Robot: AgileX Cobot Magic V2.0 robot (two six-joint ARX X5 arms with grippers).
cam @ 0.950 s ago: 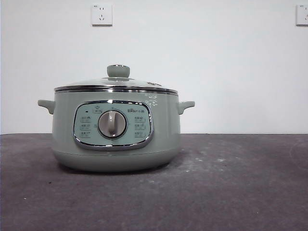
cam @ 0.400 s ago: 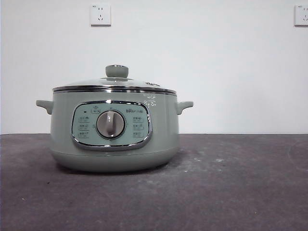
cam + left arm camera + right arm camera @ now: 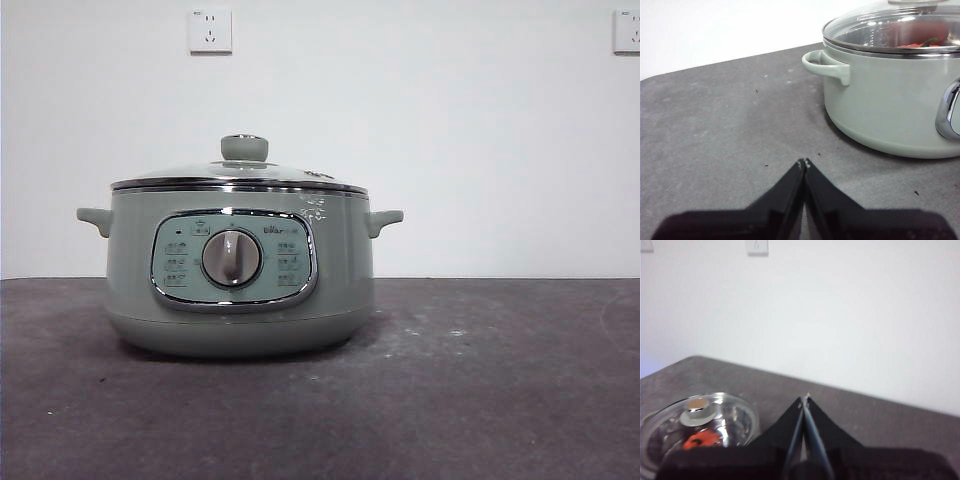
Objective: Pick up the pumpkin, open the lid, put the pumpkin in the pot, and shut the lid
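The sage-green pot [image 3: 240, 280] stands on the dark table left of centre, its dial facing me. The glass lid [image 3: 240, 178] sits closed on it, knob [image 3: 244, 148] on top. The pumpkin [image 3: 702, 439] lies inside the pot, orange under the glass in the right wrist view; it also shows red with its green stem in the left wrist view [image 3: 922, 44]. My left gripper [image 3: 804, 163] is shut and empty, low over the table beside the pot's handle [image 3: 827, 66]. My right gripper [image 3: 805, 399] is shut and empty, raised above and beside the lid [image 3: 700, 425].
Two wall sockets [image 3: 210, 30] [image 3: 627, 30] sit on the white wall behind. The dark grey table [image 3: 480, 380] stretches bare to the right of the pot. No arm shows in the front view.
The front picture shifts by a few pixels between frames. The pot, the lid and the table look the same.
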